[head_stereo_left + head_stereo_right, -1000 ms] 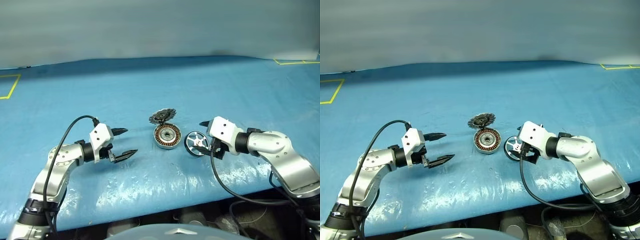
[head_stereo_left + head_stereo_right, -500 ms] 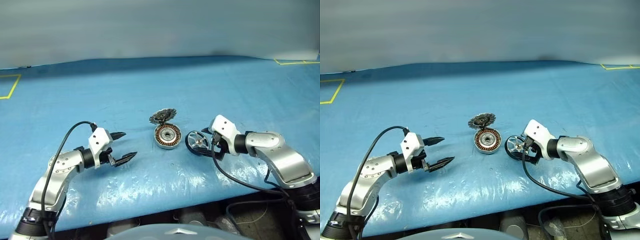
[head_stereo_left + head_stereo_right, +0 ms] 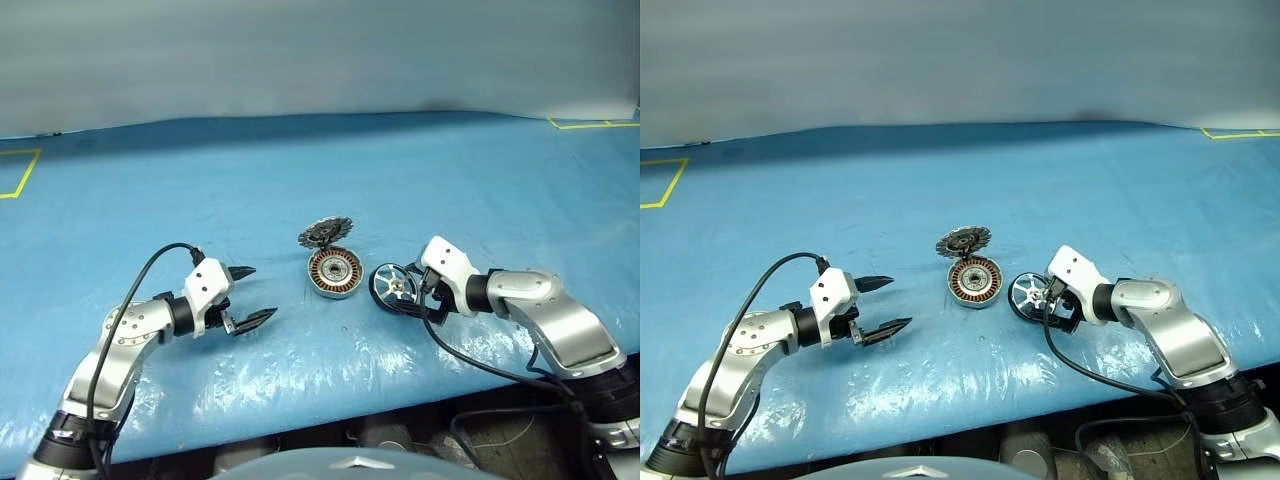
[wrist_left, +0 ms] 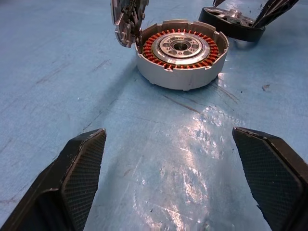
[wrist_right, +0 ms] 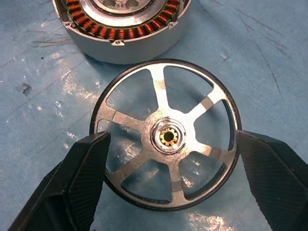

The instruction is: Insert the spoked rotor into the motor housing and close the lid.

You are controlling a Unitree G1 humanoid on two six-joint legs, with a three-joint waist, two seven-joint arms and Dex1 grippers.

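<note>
The spoked rotor (image 5: 166,134), black-rimmed with silver spokes, lies flat on the blue table just right of the motor housing (image 3: 334,272). Copper windings ring the housing's silver hub. The toothed grey lid (image 3: 325,232) stands raised at the housing's far edge. My right gripper (image 3: 415,290) reaches down over the rotor from the right, open. In the right wrist view its two fingers (image 5: 86,178) stand on either side of the rim, close to it. My left gripper (image 3: 255,293) hovers open and empty to the left of the housing, pointing toward it.
A blue sheet (image 3: 300,180) covers the table, with yellow tape marks at the far left (image 3: 20,170) and far right (image 3: 590,123). The table's front edge (image 3: 330,410) runs just below both arms. A grey wall rises behind.
My right gripper has sunk lower and rolled, so its fingers now straddle the rotor. The left gripper has hardly moved.
</note>
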